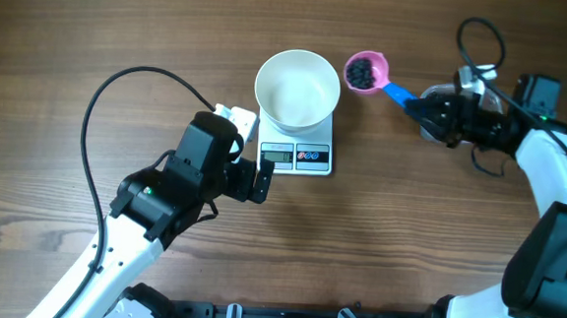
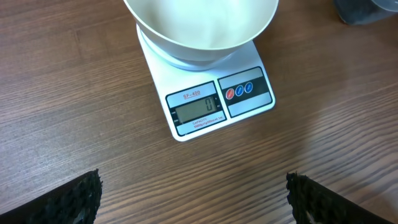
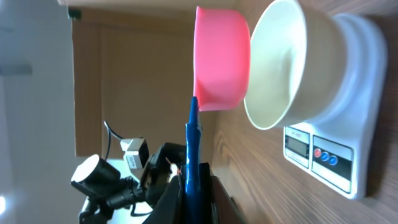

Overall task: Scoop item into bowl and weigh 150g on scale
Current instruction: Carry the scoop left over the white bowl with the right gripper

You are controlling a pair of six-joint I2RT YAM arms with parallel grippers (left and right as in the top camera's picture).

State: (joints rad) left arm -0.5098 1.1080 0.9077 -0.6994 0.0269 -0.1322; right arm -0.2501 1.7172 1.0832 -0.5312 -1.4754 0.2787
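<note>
A brown wooden tabletop (image 1: 94, 29) carries everything, with a wood-panelled wall behind it in the right wrist view.

The right fingers (image 3: 169, 202) are pressed together on the blue handle of a pink scoop (image 1: 366, 72), holding it level and clear of the wood. The left fingers (image 2: 74, 199) are spread wide, gripping nothing, and hang just in front of the scale (image 1: 303, 157).

The scoop has a small dark heap of beads (image 1: 365, 75) in its cup. It sits right beside the rim of the bowl (image 1: 297, 88), on the side away from the left arm, and is not yet over it. From the right wrist the two look close enough to touch, though I can't tell if they do.

The bowl stands on the scale, overhanging its plate, and its inside looks bare white. The display reads zero.

So, as I judge it, one load is picked up and brought across, but nothing has been tipped in. All the weighing is left: pour, read, and go back for more until the target shows.
</note>
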